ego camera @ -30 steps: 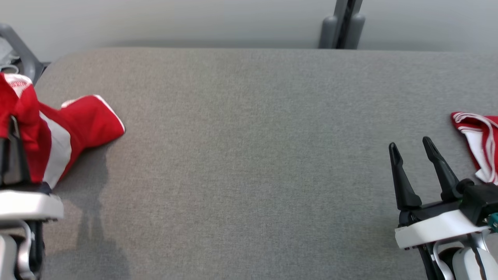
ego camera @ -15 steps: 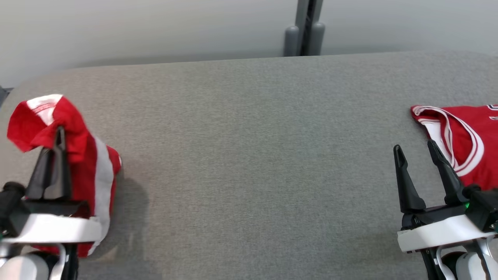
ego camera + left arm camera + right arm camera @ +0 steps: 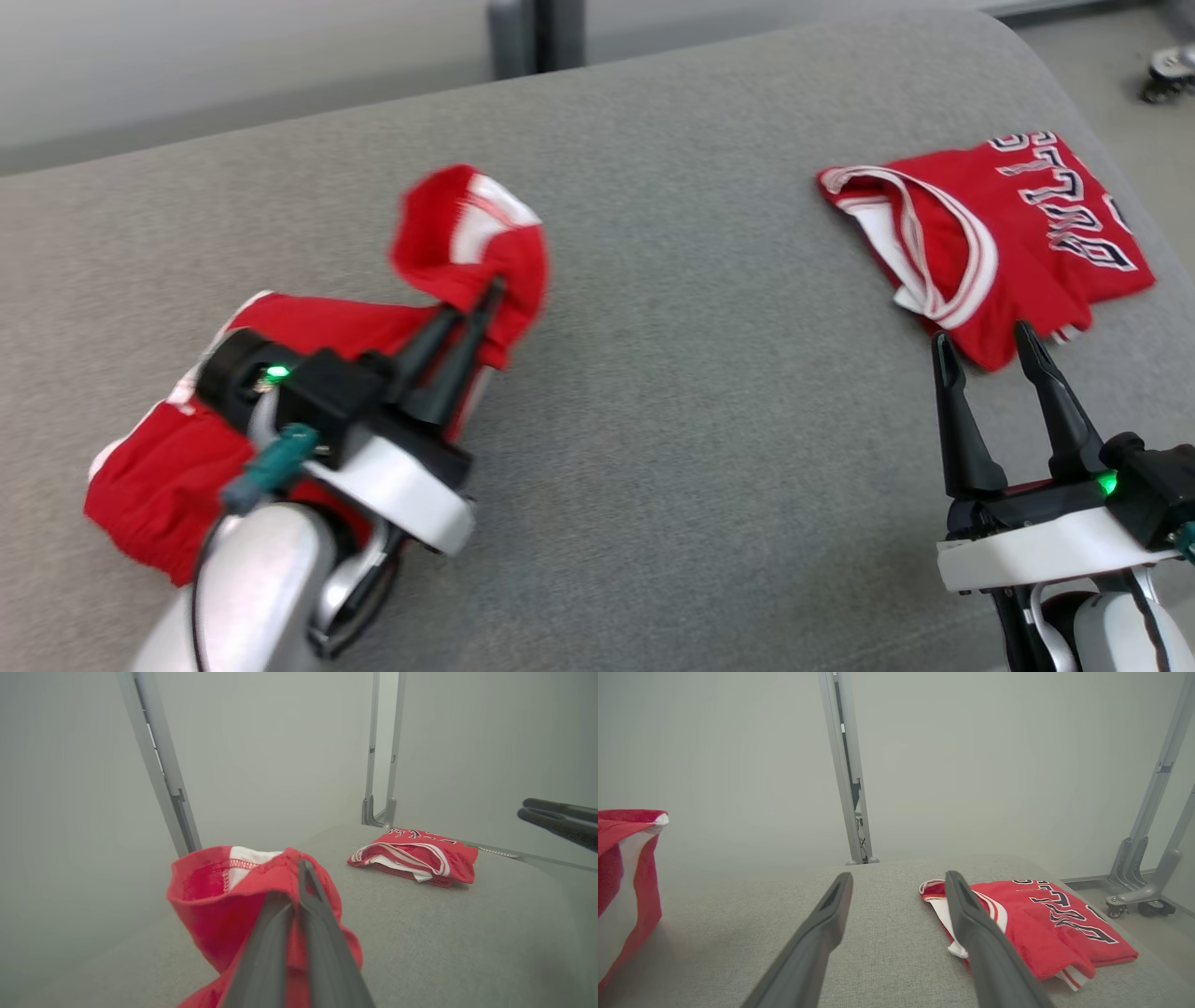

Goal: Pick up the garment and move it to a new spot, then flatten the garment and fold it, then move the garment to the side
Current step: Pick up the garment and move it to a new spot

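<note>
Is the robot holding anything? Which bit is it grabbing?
The left gripper pinches the red garment at a bunched fold near its white-trimmed edge. The right gripper is open, holding nothing.

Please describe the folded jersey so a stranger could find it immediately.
Look at the grey table. Near its right end, beyond the open right gripper, lies the folded jersey. Unlike the red garment in the left gripper, it shows dark lettering.

Two red and white cloth garments: one crumpled garment (image 3: 448,233), one folded garment with letters (image 3: 1018,233). One grey cloth table (image 3: 709,420). Two grippers with black fingers: left gripper (image 3: 492,285), right gripper (image 3: 980,336).
</note>
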`<state>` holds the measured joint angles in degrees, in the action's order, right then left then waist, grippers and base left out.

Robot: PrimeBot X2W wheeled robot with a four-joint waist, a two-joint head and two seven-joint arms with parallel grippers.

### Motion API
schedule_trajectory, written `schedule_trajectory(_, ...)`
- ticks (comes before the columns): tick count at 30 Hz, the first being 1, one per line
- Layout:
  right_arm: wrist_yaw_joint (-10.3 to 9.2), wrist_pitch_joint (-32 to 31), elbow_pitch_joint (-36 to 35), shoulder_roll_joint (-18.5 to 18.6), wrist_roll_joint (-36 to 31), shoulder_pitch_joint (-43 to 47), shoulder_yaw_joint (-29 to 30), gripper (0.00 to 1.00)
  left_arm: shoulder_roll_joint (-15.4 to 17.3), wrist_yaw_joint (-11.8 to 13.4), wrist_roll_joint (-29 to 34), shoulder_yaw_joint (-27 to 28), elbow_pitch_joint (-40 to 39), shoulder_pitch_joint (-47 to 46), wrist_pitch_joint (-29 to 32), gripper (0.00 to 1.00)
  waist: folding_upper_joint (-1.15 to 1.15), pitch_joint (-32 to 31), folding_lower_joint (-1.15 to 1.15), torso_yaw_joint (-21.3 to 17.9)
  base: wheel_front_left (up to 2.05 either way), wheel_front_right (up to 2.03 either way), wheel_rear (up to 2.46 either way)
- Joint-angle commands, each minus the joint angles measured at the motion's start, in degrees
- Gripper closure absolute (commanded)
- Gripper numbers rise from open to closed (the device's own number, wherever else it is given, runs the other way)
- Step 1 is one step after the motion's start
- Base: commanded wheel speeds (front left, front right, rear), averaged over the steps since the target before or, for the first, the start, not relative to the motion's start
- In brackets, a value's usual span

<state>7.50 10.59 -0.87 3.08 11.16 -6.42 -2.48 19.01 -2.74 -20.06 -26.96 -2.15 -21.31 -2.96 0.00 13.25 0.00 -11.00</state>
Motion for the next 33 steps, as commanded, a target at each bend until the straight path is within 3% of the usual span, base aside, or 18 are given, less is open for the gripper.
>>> schedule_trajectory(1,-0.02,0.3,0.2,0.0,0.5,-0.3,0.0,0.00,0.0,-0.4,0.3,-0.3,0.2,-0.8,0.2,1.00,0.00,2.5,0.00,-3.2,0.00,0.00,0.00)
schedule_trajectory(5,-0.02,1.2,0.6,-0.1,1.2,-0.3,0.2,0.00,-1.9,-3.0,0.4,-6.4,2.8,-3.0,1.8,1.00,0.00,4.3,0.00,-5.3,0.00,0.00,0.00)
schedule_trajectory(10,-0.02,2.3,1.1,-0.1,2.6,-0.9,0.2,0.00,-2.4,-4.4,-1.5,-12.7,7.4,-4.5,2.7,1.00,0.00,6.1,0.00,-5.8,0.00,0.00,0.00)
schedule_trajectory(11,-0.02,2.4,1.4,-0.1,2.6,-1.0,0.2,0.00,-2.2,-4.5,-1.8,-13.6,8.4,-4.7,2.5,0.62,0.00,6.3,0.00,-5.7,0.00,0.00,0.00)
schedule_trajectory(12,-0.02,2.6,1.6,-0.1,2.7,-1.1,0.4,0.00,-2.1,-4.7,-2.2,-14.5,9.1,-4.8,2.3,0.00,0.00,6.4,0.00,-5.4,0.00,0.00,0.00)
schedule_trajectory(18,-0.02,2.7,2.7,-0.1,1.7,-1.6,1.8,0.00,-1.0,-4.8,-4.4,-18.0,10.7,-5.6,-1.3,0.00,0.00,5.3,0.00,-2.4,0.00,0.00,0.00)
schedule_trajectory(21,-0.02,2.2,2.7,-0.1,0.8,-1.8,2.2,0.00,-0.4,-4.3,-5.3,-16.9,10.6,-5.2,-4.1,0.00,0.00,3.9,0.00,-0.1,0.00,0.00,0.00)
schedule_trajectory(33,-0.02,0.3,2.7,0.6,-1.1,-1.2,2.8,0.00,1.7,5.0,-10.4,-2.8,11.3,1.0,-11.7,0.00,0.00,-1.0,0.00,8.1,0.00,0.00,0.00)
